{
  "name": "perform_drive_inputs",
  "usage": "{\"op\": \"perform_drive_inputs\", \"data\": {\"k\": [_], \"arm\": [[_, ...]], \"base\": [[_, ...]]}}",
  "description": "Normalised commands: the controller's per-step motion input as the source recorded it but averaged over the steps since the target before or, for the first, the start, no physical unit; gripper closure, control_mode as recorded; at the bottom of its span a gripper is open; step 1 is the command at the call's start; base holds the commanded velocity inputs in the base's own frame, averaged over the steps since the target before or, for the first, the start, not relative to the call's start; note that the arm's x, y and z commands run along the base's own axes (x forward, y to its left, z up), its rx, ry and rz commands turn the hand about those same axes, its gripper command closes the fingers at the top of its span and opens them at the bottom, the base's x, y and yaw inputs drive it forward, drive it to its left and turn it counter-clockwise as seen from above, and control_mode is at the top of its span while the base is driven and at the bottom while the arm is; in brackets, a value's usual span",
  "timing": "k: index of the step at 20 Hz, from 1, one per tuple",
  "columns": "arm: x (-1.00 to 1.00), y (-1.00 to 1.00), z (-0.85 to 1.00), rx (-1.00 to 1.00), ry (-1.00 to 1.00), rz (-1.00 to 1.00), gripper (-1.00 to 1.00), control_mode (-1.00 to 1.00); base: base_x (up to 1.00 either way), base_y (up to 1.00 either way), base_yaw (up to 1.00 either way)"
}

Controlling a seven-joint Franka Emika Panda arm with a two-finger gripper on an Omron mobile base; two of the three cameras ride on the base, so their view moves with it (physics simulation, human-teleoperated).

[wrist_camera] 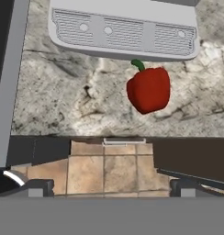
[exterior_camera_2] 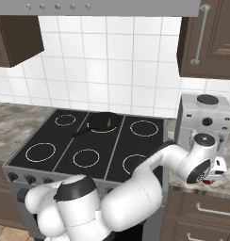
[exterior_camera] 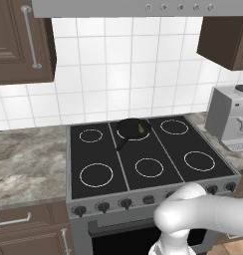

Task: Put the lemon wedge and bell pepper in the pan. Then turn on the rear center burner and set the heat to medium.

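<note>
Red and glossy, the small rounded bell pepper [wrist_camera: 148, 90] with its green stem bit lies on the mottled grey stone counter [wrist_camera: 68, 98], just in front of the grey drip tray of the coffee machine [wrist_camera: 123, 33]. In the hand view the pincer [wrist_camera: 109, 187] hangs above the counter's front edge with its two dark fingertips [wrist_camera: 38, 187] spread as wide as they go and nothing between them; the pepper sits apart from them, further in on the counter. In the right base view the white arm reaches low to the right of the stove, and the hand [exterior_camera_2: 213, 170] is beside the coffee machine.

On the black glass cooktop [exterior_camera: 101, 149] the small round black frying pan [exterior_camera: 133, 129] rests on the rear center burner [exterior_camera: 124, 135], handle pointing toward the front left. A tiny yellow-green lemon wedge [exterior_camera: 141, 130] already lies inside the pan, toward its right side.
</note>
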Motion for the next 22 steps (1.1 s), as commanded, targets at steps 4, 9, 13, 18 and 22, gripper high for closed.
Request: {"op": "perform_drive_inputs", "data": {"k": [4, 9, 13, 18, 22], "arm": [[0.21, 0.00, -0.09, 0.00, 0.10, 0.00, -1.00, -1.00], [0.15, -0.12, -0.13, 0.00, 0.05, 0.01, -1.00, -1.00], [0.13, -0.17, -0.16, 0.00, 0.03, 0.02, -1.00, -1.00], [0.14, -0.12, -0.10, 0.00, 0.01, 0.01, -1.00, -1.00], [0.13, -0.08, -0.09, 0.00, 0.01, 0.01, -1.00, -1.00]], "base": [[0.00, 0.00, 0.00], [0.00, 0.00, 0.00], [0.00, 0.00, 0.00], [0.00, 0.00, 0.00], [0.00, 0.00, 0.00]]}}
